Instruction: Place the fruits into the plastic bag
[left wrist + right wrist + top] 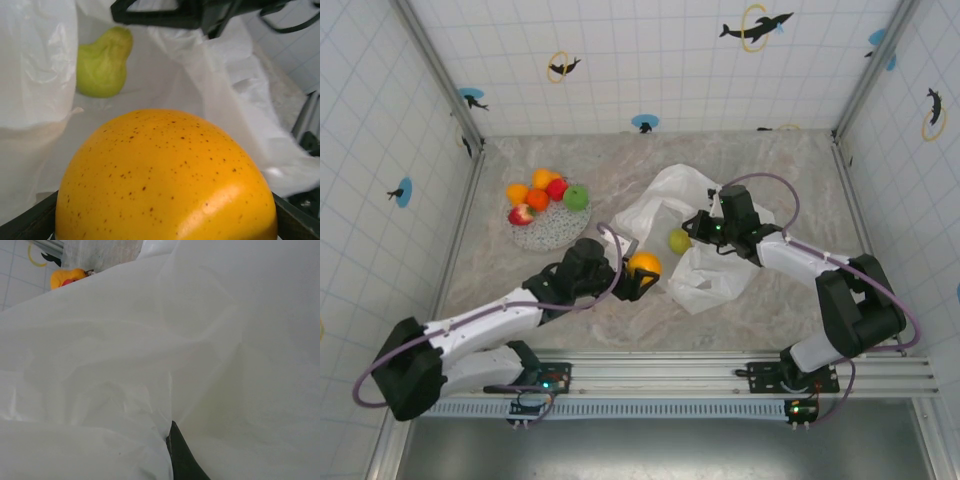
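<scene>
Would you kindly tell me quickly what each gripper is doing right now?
Left gripper: closed around the round orange speckled toy fruit.
Right gripper: shut, pinching the thin translucent white plastic bag.

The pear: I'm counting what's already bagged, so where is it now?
In the top view the pear lies mid-table inside the plastic bag's open mouth, beside the right gripper and just beyond the orange held by the left gripper.

Top view: even, diffuse overhead light, soft faint shadows on the table (770, 170), sharp throughout, tiled walls (650, 40) bend slightly at the edges. Left wrist: orange fruit (165, 175) bright, specular patch lower right, slightly soft; pear (102, 62) sharper. Right wrist: plastic bag (150, 365) near blown-out white, low contrast, folds blurry.
</scene>
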Motion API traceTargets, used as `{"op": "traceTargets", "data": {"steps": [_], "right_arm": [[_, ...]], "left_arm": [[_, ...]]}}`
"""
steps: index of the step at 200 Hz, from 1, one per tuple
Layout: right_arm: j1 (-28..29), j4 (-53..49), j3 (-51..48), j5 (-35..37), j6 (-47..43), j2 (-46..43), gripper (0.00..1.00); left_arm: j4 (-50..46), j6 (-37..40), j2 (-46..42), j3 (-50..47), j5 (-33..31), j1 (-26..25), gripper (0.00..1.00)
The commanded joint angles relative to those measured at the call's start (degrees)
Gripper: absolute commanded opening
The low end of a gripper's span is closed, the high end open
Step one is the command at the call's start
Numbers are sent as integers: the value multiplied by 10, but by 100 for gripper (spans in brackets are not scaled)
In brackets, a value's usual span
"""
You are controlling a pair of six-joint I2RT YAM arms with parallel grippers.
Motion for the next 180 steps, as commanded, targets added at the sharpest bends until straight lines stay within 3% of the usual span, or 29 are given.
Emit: {"op": "traceTargets", "data": {"steps": [1,27,82,137,180], "right_arm": [[-4,17,10,-40,20,-4,0],[-11,38,5,-63,45,-6,0],[-17,63,-2,-89,76,-13,0],[-18,57,-1,-100,75,-14,0],[-18,54,-6,-106,66,-10,0]], "left_arm": [[35,16,45,35,-8,-2,56],[54,10,93,56,-19,-2,56],[54,-38,162,88,-205,-2,57],[84,-65,233,128,-335,-1,58],[94,-65,305,174,-349,11,61]]}}
